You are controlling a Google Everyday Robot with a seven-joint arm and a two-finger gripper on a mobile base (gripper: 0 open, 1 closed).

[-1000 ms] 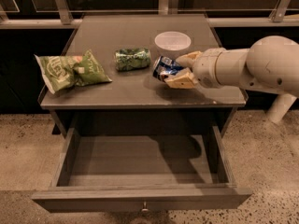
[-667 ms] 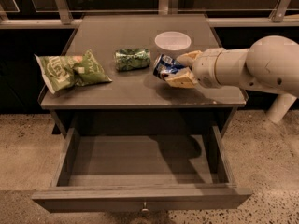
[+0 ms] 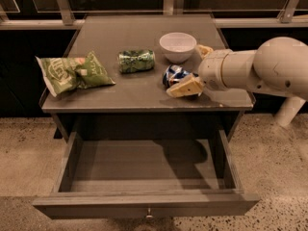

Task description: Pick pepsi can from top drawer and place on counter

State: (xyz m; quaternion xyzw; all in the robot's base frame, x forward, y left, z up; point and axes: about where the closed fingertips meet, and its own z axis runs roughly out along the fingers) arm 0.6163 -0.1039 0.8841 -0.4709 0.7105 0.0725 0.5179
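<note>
The pepsi can (image 3: 174, 75) lies on its side on the counter (image 3: 120, 93), right of centre near the front edge. My gripper (image 3: 195, 69) reaches in from the right just above the counter. Its fingers are spread wider than the can. One fingertip (image 3: 184, 87) is at the can's front right side and the other (image 3: 204, 50) is behind it near the bowl. The can rests on the counter between them. The top drawer (image 3: 144, 203) stands pulled out below the counter, and nothing shows inside it.
A green patterned can (image 3: 136, 61) lies on its side mid-counter. A white bowl (image 3: 177, 46) stands just behind the pepsi can. A green chip bag (image 3: 72, 72) lies at the counter's left edge. A railing runs behind the counter.
The gripper's fingers have spread apart around the pepsi can, which now rests on the counter. The arm has stayed at about the same spot.
</note>
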